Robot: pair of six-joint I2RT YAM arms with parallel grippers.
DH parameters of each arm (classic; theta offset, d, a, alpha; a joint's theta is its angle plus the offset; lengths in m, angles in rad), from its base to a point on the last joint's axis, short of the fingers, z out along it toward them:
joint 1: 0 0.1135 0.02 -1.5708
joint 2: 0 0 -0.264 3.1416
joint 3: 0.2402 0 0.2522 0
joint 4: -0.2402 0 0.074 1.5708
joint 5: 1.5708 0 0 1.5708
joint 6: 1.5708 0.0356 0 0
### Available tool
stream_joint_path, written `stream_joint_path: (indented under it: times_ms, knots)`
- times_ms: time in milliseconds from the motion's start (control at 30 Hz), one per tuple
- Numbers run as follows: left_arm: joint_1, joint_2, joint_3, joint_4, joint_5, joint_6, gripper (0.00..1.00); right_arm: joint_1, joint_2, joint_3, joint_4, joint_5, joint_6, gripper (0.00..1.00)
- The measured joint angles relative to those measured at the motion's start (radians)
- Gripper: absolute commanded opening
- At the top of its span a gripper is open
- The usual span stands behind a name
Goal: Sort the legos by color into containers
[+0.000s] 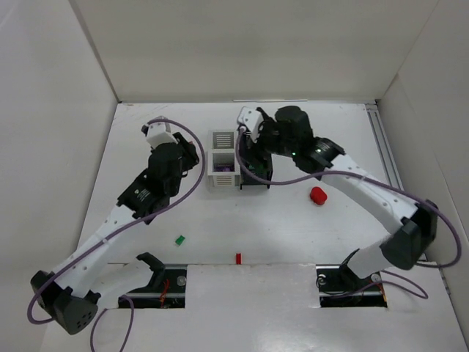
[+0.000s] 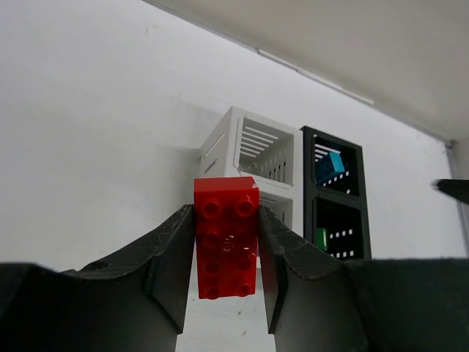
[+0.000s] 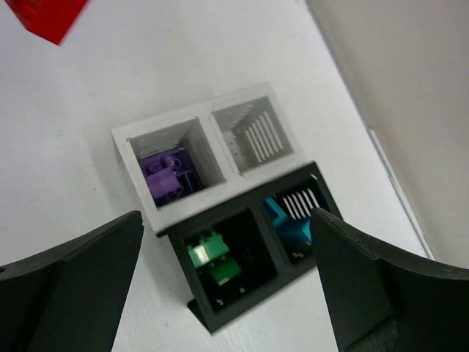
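My left gripper (image 2: 226, 293) is shut on a red lego (image 2: 226, 238), a two-by-four brick held upright with its studs facing my left wrist camera, short of the white container (image 2: 253, 154). In the top view it (image 1: 187, 152) hovers left of that container (image 1: 222, 158). My right gripper (image 3: 226, 242) is open and empty above the black container (image 3: 249, 249). This container holds green legos (image 3: 212, 257) in one compartment and a cyan lego (image 3: 289, 224) in the other. Purple legos (image 3: 165, 180) lie in one white compartment. Loose on the table are a red lego (image 1: 317, 195), a green lego (image 1: 179, 239) and a small red lego (image 1: 238, 257).
The two containers stand side by side at mid-table, the black one (image 1: 254, 176) largely covered by my right arm in the top view. White walls enclose the table on the left, back and right. A red blur (image 3: 44, 18) shows at the right wrist view's corner.
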Motion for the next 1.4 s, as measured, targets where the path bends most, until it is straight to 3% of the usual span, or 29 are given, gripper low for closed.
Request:
stream_joint_path:
  times_ms: [267,633,733,867,1300,1400]
  knots:
    - [0.002,0.308,0.102,0.119,0.081,0.099,0.0,-0.225,-0.319,-0.228,-0.042,0.088,0.035,1.0]
    - [0.052,0.65,0.283,0.275,0.113,0.215,0.0,-0.452,-0.446,-0.416,-0.226,0.179,0.06,1.0]
    - [0.061,0.701,0.311,0.288,0.12,0.227,0.16,-0.49,-0.459,-0.416,-0.253,0.188,0.061,1.0]
    - [0.072,0.748,0.328,0.302,0.142,0.229,0.18,-0.52,-0.461,-0.416,-0.269,0.19,0.063,1.0]
    - [0.079,0.78,0.328,0.309,0.199,0.229,0.53,-0.562,-0.44,-0.445,-0.307,0.184,0.064,1.0]
    - [0.079,0.78,0.323,0.308,0.212,0.229,0.54,-0.562,-0.44,-0.455,-0.307,0.178,0.063,1.0]
